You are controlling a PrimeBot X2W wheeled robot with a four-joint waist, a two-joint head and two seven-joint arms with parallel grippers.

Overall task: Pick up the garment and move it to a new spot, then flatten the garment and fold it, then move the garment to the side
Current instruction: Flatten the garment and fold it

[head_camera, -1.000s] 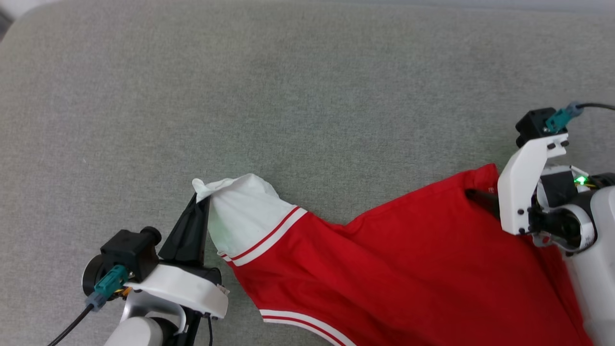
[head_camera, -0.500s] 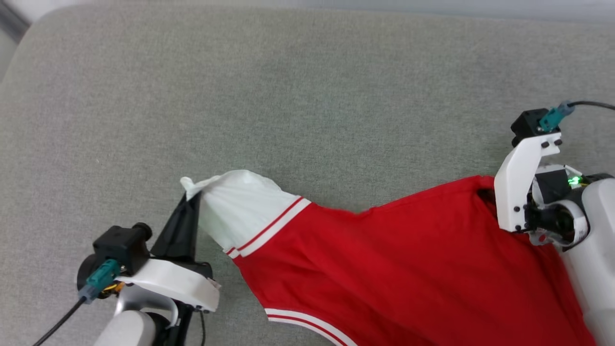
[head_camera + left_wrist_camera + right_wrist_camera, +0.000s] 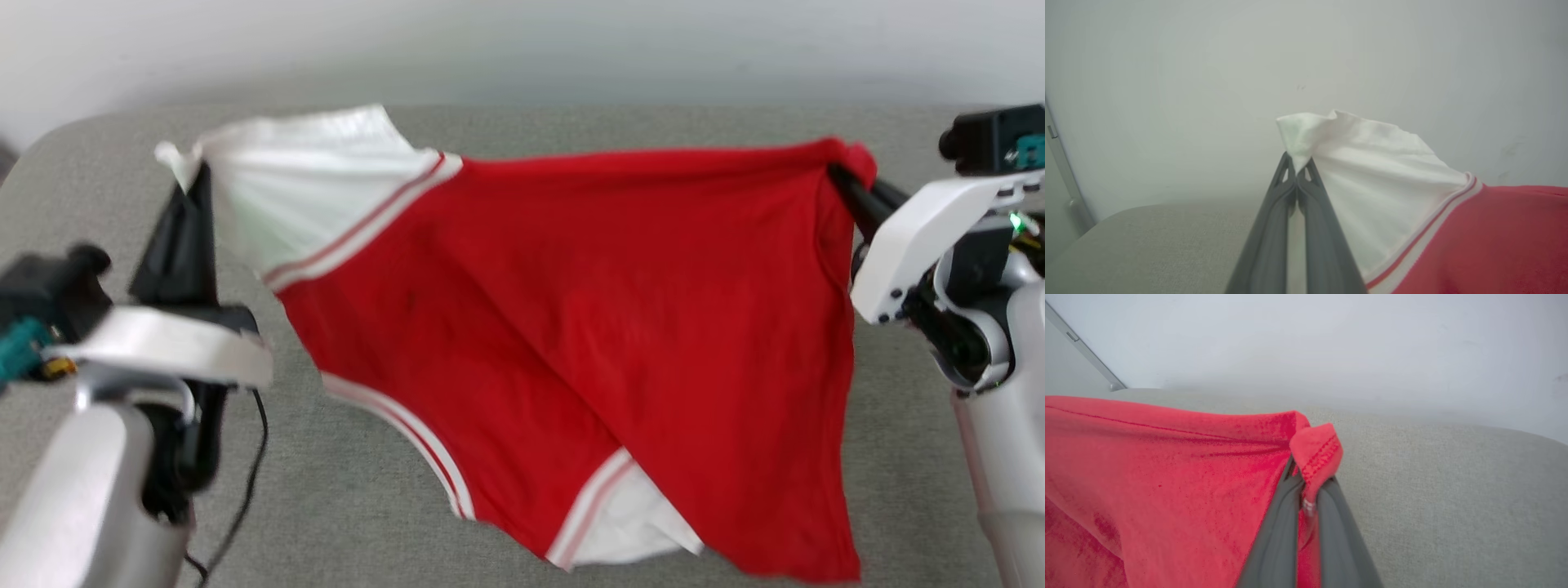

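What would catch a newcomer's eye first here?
The red garment hangs spread wide between both grippers over the grey cushion. At upper left of the head view the left gripper pinches the tip of a white sleeve. At upper right the right gripper clamps a red hem corner.

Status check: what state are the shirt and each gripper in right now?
shirt: held up, stretched between both grippers, lower part hanging loose
left gripper: shut on the tip of the white sleeve
right gripper: shut on a red hem corner
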